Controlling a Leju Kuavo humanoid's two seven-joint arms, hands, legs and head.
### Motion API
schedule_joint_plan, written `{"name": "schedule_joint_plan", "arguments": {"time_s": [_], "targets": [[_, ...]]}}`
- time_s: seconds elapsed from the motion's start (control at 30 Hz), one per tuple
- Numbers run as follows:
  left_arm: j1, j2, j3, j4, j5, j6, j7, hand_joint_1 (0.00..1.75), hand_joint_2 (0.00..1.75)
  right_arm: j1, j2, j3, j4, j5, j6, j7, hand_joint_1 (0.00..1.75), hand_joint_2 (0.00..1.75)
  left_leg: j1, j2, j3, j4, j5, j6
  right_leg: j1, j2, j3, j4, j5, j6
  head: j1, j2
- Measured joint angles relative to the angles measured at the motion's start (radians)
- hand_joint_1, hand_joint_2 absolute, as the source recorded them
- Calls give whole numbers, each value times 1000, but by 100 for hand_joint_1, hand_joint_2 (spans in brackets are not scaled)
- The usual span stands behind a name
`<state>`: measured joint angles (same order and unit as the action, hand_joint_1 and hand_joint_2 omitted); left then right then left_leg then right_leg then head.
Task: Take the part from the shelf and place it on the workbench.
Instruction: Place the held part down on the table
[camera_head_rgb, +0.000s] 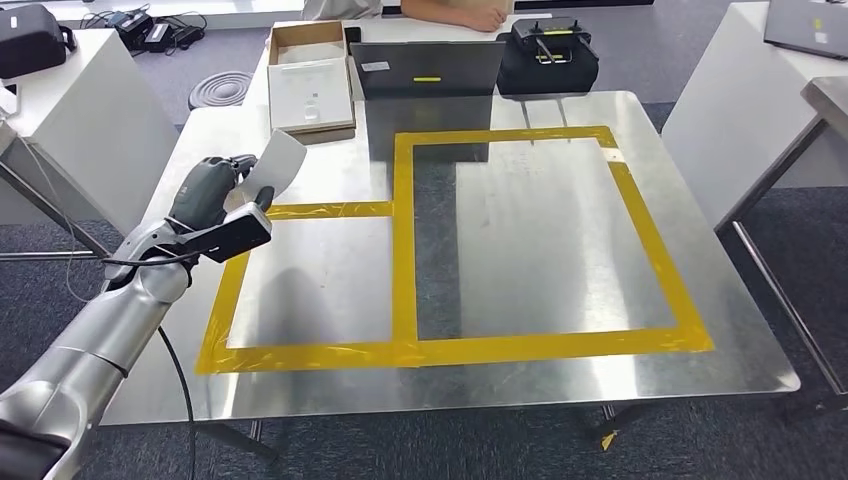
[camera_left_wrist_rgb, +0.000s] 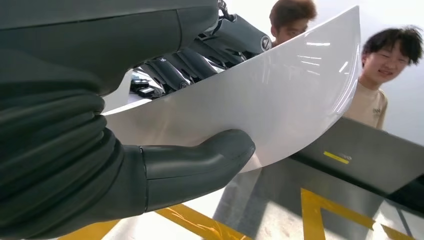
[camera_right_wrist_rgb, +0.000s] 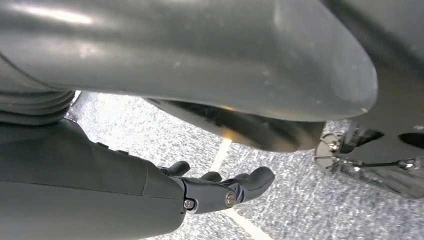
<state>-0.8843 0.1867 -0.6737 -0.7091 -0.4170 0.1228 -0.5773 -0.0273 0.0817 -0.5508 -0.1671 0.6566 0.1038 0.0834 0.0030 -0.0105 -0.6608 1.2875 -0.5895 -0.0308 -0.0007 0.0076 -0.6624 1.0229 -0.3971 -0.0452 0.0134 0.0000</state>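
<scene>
- Step: carry to tabletop (camera_head_rgb: 520, 240); part (camera_head_rgb: 280, 160) not yet set down.
- Left hand (camera_head_rgb: 215, 195) holds part, a thin white curved sheet, thumb under, fingers (camera_left_wrist_rgb: 175, 70) over, above tabletop's left edge.
- Right hand (camera_right_wrist_rgb: 220, 190) hangs over floor, fingers loosely apart, holding nothing.
- Next, prob.: lower flat inside yellow tape (camera_head_rgb: 400, 350), then let go.

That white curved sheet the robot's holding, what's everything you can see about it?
The part is a thin, glossy white sheet, plastic or painted metal by its look, gently curved with a rounded corner. The left hand grips one end, the thumb under one face and dark fingers on the other. It is held tilted above the left edge of the metal workbench, near the yellow tape, not touching the surface.
</scene>
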Motion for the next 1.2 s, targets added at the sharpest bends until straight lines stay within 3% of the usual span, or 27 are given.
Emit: {"name": "schedule_joint_plan", "arguments": {"time_s": [0.03,0.07,0.1,0.13,0.17,0.2,0.27,0.33,0.43,0.57,0.63,0.77,0.83,0.9,0.97,1.03,1.07,1.1,1.17,1.2], "targets": [[1,-6,-11,3,-1,-1,-4,131,175,0,0,0,0,2,1,0,0,0,3,1,-26,26,-23,-4,-1,1,6,0,-7,1,0,0],[1,-12,-21,6,-2,-1,-9,87,175,0,0,0,0,3,1,0,0,0,5,2,-40,28,-28,-7,-2,1,12,1,-13,3,0,0],[2,-19,-30,9,-2,-1,-13,44,175,0,0,0,0,4,1,-1,0,0,7,3,-37,-2,-4,-9,-3,2,19,3,-19,6,0,0],[1,-27,-40,11,-3,4,-17,0,175,0,0,0,0,4,2,-1,0,0,9,4,-21,-58,39,-10,-5,3,26,5,-26,10,0,0],[1,-35,-49,14,-6,11,-20,0,175,0,0,0,0,4,2,-2,0,0,11,4,2,-124,84,-11,-6,3,32,8,-32,15,0,0],[0,-44,-59,17,-9,20,-22,0,175,-1,0,-1,0,4,2,-2,0,0,10,4,21,-185,108,-10,-7,4,35,11,-38,21,-1,0],[3,-64,-78,22,-14,32,-31,0,87,-3,-1,-1,0,2,1,-3,0,0,8,5,40,-241,124,4,-5,4,34,15,-44,34,-2,0],[9,-83,-91,26,-11,34,-42,0,0,-3,-1,-3,0,2,1,-2,0,0,8,5,43,-244,131,16,-2,3,33,15,-47,32,-1,0],[12,-100,-103,31,-8,33,-46,0,0,-1,-3,-4,0,2,2,2,0,0,8,3,44,-246,135,21,2,2,38,10,-44,9,-1,0],[11,-105,-113,33,6,35,-58,0,0,-1,-4,-5,0,2,4,19,0,0,6,2,45,-246,132,31,2,2,44,0,-42,13,-1,0],[11,-104,-114,33,15,35,-65,0,0,-1,-5,-5,0,2,3,28,0,0,5,2,45,-246,131,34,1,2,46,-3,-42,25,-1,0],[11,-98,-116,30,26,36,-68,0,0,-1,-5,-6,0,3,1,33,0,0,-4,3,44,-242,130,46,-9,1,50,-13,-36,67,-2,0],[10,-93,-117,21,35,35,-67,0,0,-1,-5,-6,0,5,-1,31,0,0,-1,5,50,-254,140,56,-10,1,50,-11,-38,76,-2,0],[9,-87,-119,8,42,35,-65,0,0,-1,-5,-6,0,8,-2,28,0,0,6,9,56,-273,153,63,-9,0,30,38,-79,78,1,0],[10,-81,-122,-4,44,35,-63,0,0,-1,-5,-6,0,11,-3,25,0,0,8,13,53,-279,160,64,-13,-2,-19,164,-155,80,3,0],[15,-74,-126,-13,44,35,-60,0,0,-1,-5,-6,0,13,-4,21,0,0,10,14,47,-277,164,58,-19,-3,-56,269,-196,85,3,0],[17,-70,-128,-17,43,35,-58,0,0,-1,-6,-6,0,14,-4,20,0,0,13,15,42,-275,167,54,-22,-3,-50,270,-189,88,2,0],[18,-67,-130,-21,42,35,-56,0,0,-2,-6,-6,0,15,-5,18,0,0,17,15,38,-271,169,48,-26,-3,-23,230,-166,92,2,0],[17,-60,-132,-30,41,35,-54,0,0,-4,-7,-6,0,17,-5,16,0,0,26,14,26,-260,172,32,-33,-3,61,94,-119,101,3,0],[16,-57,-133,-34,41,36,-54,0,0,-5,-6,-6,0,18,-5,16,0,0,27,12,21,-255,173,21,-34,0,85,51,-103,99,3,0]]}}
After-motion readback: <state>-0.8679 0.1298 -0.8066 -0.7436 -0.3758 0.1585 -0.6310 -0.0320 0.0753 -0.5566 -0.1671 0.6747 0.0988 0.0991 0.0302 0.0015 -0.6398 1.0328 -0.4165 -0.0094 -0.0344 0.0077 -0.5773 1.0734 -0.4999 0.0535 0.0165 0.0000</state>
